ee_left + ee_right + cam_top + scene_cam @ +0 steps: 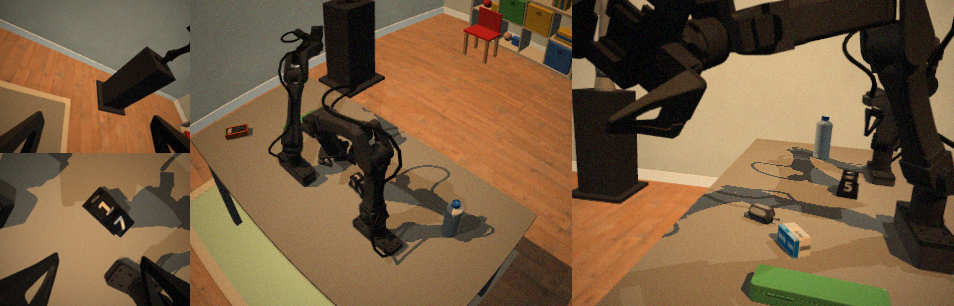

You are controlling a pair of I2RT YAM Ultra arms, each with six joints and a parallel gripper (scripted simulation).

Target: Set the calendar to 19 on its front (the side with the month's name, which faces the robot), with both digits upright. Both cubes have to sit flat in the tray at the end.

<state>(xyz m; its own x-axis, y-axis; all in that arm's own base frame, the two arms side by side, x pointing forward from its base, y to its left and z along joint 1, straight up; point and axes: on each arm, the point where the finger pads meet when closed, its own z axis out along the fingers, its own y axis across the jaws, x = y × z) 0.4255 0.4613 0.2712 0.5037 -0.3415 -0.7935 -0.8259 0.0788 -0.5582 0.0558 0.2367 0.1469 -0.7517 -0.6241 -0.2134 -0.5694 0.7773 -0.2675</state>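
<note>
The black calendar tray [108, 216] lies on the table with both cubes sitting in it. From above, their top faces read 1 and 7. It is small in the top view [357, 181]. In the exterior view [848, 185] the face turned that way shows a 5, and the front is not visible. My right gripper [99, 258] is open and empty, hanging well above the calendar. My left gripper [315, 36] is raised high and points toward the black tower. It is open and empty, and also shows in the exterior view [632, 120] and the left wrist view [96, 136].
A blue-capped bottle [453, 216] stands near the right arm's base. A green box [817, 289], a blue-white box [794, 239] and a small dark grey object [761, 213] lie on the table. An orange device [236, 130] lies at a corner. The black tower [349, 42] stands beyond the table.
</note>
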